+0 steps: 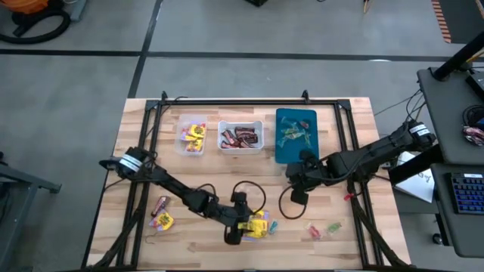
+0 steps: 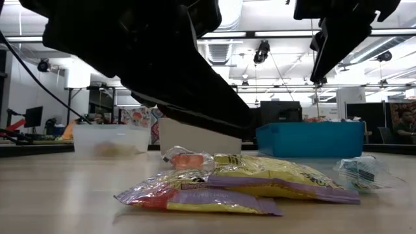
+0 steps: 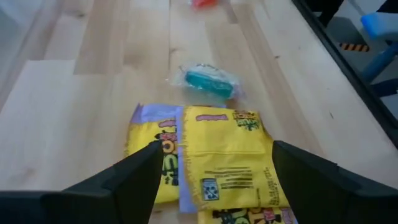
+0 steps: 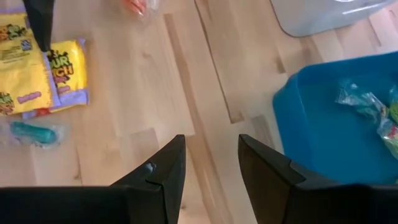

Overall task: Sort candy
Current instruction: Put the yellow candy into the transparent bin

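Candy is spread over the table: yellow packets [image 3: 221, 155] lie overlapped near the front edge, w/ a small teal piece [image 3: 208, 81] just beside them, more small pieces [image 1: 324, 228] further to the right, and two more sweets [image 1: 160, 214] on the left side. My left gripper [image 3: 211, 180] hangs low over the yellow pile w/ fingers spread wide, one each side of the top packet, holding nothing. My right gripper [image 4: 211, 165] is near the blue bin [image 1: 281, 147], fingers apart, empty as far as I see. I judge the packets as very light, flat and soft; the foil looks smooth, so probably slippery, and they will slide on each other or on the wood if I push sideways. Because they overlap, a pinch in the middle may lift two at once. I think better to take the top one across its short width, close to the edge, and close gently so contents are not crushed.
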Robot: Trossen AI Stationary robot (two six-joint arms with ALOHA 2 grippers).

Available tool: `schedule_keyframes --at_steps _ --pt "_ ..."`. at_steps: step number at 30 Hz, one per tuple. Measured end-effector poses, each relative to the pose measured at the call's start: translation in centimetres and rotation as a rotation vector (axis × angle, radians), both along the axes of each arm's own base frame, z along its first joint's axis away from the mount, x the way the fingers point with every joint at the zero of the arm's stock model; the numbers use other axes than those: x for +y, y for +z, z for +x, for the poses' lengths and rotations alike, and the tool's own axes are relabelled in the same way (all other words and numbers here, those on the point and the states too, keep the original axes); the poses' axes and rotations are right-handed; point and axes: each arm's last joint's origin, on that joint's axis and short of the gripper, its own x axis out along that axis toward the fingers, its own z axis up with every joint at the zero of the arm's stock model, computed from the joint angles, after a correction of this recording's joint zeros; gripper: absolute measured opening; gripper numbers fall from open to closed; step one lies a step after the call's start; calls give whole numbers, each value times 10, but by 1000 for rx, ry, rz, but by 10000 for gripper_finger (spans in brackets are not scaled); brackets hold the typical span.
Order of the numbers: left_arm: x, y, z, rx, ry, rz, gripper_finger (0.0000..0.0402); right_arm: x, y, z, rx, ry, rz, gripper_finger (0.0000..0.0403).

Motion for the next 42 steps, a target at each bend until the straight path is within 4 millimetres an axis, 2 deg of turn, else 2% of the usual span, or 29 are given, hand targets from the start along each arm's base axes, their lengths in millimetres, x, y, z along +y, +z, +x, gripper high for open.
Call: schedule_keyframes --at_steps 9,16,26,42 --pt "3 -14 -1 56 39 -5 282 0 -2 -1 1 -8 -11 139" --pt "1 -27 2 69 57 -3 257 2 -2 -1 -11 -6 -17 138" --pt "2 -26 2 70 74 9 192 2 -1 0 -19 -7 -14 136" --pt "2 -23 0 70 77 16 48 2 -1 0 -25 -14 -12 137"
